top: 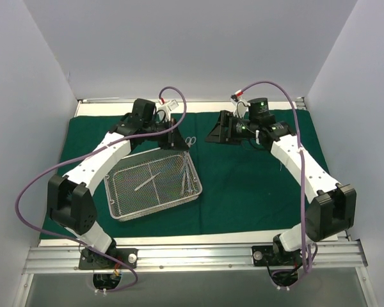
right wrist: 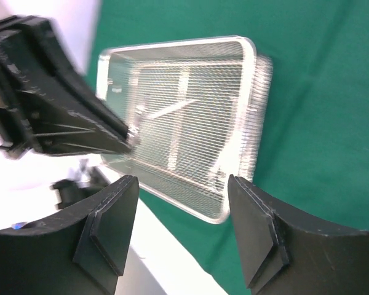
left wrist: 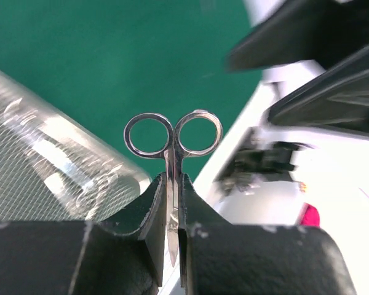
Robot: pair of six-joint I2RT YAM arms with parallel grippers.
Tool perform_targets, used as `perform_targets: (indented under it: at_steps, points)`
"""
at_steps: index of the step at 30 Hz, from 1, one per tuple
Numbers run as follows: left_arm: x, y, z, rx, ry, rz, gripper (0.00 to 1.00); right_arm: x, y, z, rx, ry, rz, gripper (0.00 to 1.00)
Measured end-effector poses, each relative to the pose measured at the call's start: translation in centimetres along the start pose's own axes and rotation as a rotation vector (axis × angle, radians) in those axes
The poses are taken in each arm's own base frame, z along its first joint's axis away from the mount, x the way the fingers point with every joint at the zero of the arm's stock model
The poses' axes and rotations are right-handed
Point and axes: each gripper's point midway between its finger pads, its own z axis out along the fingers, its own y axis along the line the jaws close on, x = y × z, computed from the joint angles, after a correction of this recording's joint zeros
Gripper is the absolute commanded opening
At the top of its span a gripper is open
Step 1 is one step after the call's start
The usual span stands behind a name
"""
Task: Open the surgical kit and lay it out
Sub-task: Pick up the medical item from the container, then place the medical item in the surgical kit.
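The dark green cloth [top: 249, 179] lies spread flat over the table. On it, left of centre, sits the silver wire-mesh tray [top: 155, 187], which holds slim silver instruments [top: 147, 181]; another lies along its right side [top: 187, 179]. My left gripper [top: 177, 137] hovers just past the tray's far right corner. It is shut on a pair of silver scissors [left wrist: 172, 136], gripped at the blades with the ring handles sticking out ahead [top: 189, 140]. My right gripper [top: 215, 131] is open and holds nothing. It hangs over the cloth at the back centre, facing the tray [right wrist: 184, 117].
White walls close in the left, back and right sides. The cloth [right wrist: 320, 123] runs nearly to the table's edges. The two grippers are close together at the back centre; the left gripper's black fingers [right wrist: 61, 120] show in the right wrist view.
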Motion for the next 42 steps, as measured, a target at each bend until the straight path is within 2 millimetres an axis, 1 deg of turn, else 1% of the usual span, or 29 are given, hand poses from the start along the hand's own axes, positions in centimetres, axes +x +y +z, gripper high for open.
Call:
perform_targets:
  at_steps: [4, 7, 9, 15, 17, 20, 27, 33, 38, 41, 42]
  points:
    - [-1.1, -3.6, -0.2, 0.191, -0.037, -0.006, 0.02, -0.3, 2.5, -0.8, -0.112, -0.027, 0.006, 0.58]
    - [-2.1, -5.4, -0.4, 0.296, -0.06, -0.025, 0.02, -0.4, 3.9, -1.4, -0.173, -0.038, 0.005, 0.57]
    - [-2.9, -6.4, -0.8, 0.356, -0.087, -0.035, 0.02, -0.2, 4.7, -1.9, -0.207, -0.039, 0.003, 0.57]
    - [-6.0, -8.4, -2.3, 0.513, -0.177, -0.084, 0.02, 0.3, 6.5, -3.0, -0.298, -0.033, -0.008, 0.57]
    - [-6.6, -9.1, -2.6, 0.559, -0.193, -0.09, 0.02, 0.2, 6.9, -3.2, -0.321, -0.034, -0.01, 0.56]
    - [-6.7, -9.7, -2.9, 0.607, -0.195, -0.107, 0.02, 0.0, 7.4, -3.3, -0.345, -0.041, -0.011, 0.55]
    - [-6.5, -10.0, -3.1, 0.646, -0.187, -0.137, 0.02, -0.4, 8.3, -3.6, -0.383, -0.05, -0.013, 0.52]
    - [-6.5, -10.8, -3.5, 0.676, -0.191, -0.131, 0.02, -0.3, 8.9, -3.5, -0.405, -0.047, -0.014, 0.49]
    - [-6.3, -11.3, -3.4, 0.688, -0.182, -0.126, 0.02, -0.1, 10.1, -3.4, -0.434, -0.042, -0.018, 0.48]
    - [-6.2, -11.5, -3.5, 0.695, -0.18, -0.123, 0.02, 0.0, 10.7, -3.3, -0.451, -0.038, -0.024, 0.45]
    - [-6.2, -11.6, -3.5, 0.698, -0.18, -0.122, 0.02, 0.0, 10.8, -3.3, -0.454, -0.038, -0.024, 0.42]
